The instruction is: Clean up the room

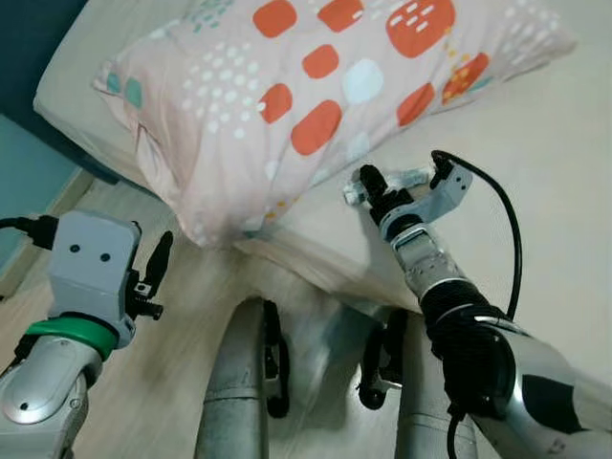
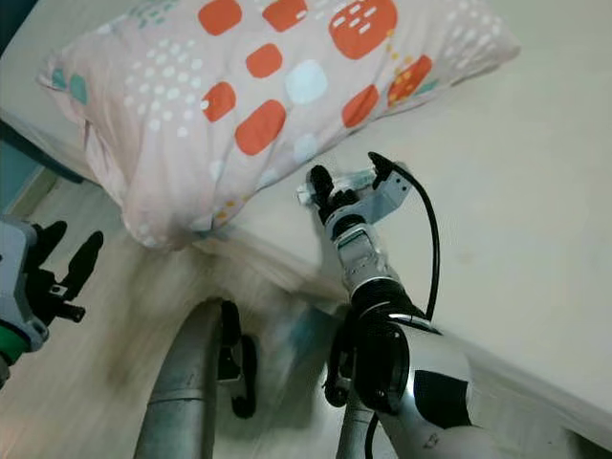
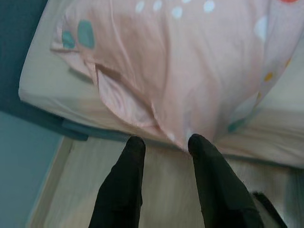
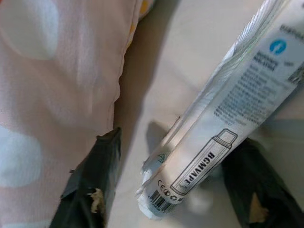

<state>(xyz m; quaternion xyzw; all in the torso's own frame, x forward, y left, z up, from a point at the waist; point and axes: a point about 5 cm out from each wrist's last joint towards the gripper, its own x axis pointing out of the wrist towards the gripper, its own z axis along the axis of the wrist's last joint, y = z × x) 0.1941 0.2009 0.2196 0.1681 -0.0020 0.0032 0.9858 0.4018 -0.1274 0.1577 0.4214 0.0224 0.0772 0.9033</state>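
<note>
Reaching onto the cream-sheeted bed (image 1: 535, 143), the right gripper (image 4: 171, 185) straddles a clear plastic-wrapped tube (image 4: 223, 118) beside the pink spotted pillow (image 1: 287, 86), unclenched; it should close at a slant near the package's left end. The left gripper (image 3: 164, 147) hangs spread below the pillow.

A bed (image 1: 535, 172) with a cream sheet fills the upper right of the head views, a pale wood floor (image 1: 172, 382) runs along the lower left, and a teal wall (image 1: 24, 177) with a light skirting board (image 1: 38, 234) occupies the left edge.
</note>
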